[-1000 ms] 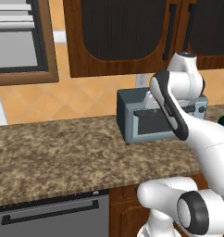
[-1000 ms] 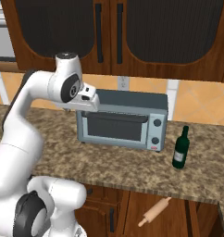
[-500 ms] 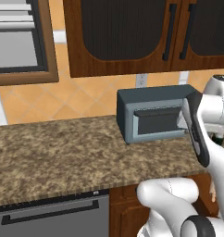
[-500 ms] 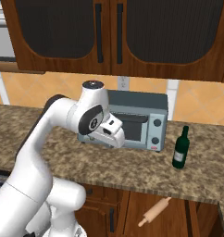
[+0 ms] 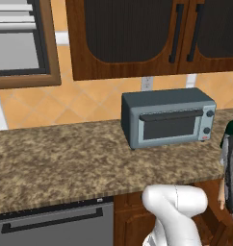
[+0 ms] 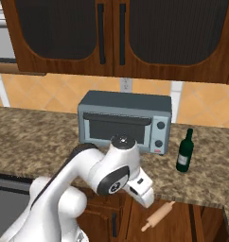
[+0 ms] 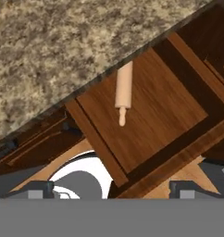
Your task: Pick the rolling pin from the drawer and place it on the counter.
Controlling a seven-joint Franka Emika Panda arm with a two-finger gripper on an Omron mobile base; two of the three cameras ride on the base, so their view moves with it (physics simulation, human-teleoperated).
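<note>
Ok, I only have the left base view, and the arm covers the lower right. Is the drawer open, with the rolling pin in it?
Observer: Yes. In the hand view the drawer is open and the rolling pin lies on its floor, with one end tucked under the edge of the counter.
Operator: Is the end effector on it?
Observer: No. The end effector is open, and the pin lies well apart from its fingertips.
Operator: What stands above that drawer?
Observer: In the right base view a dark green bottle stands upright, apart from the toaster oven and on its right. The pin shows below the counter edge, roughly beneath the bottle.
</note>
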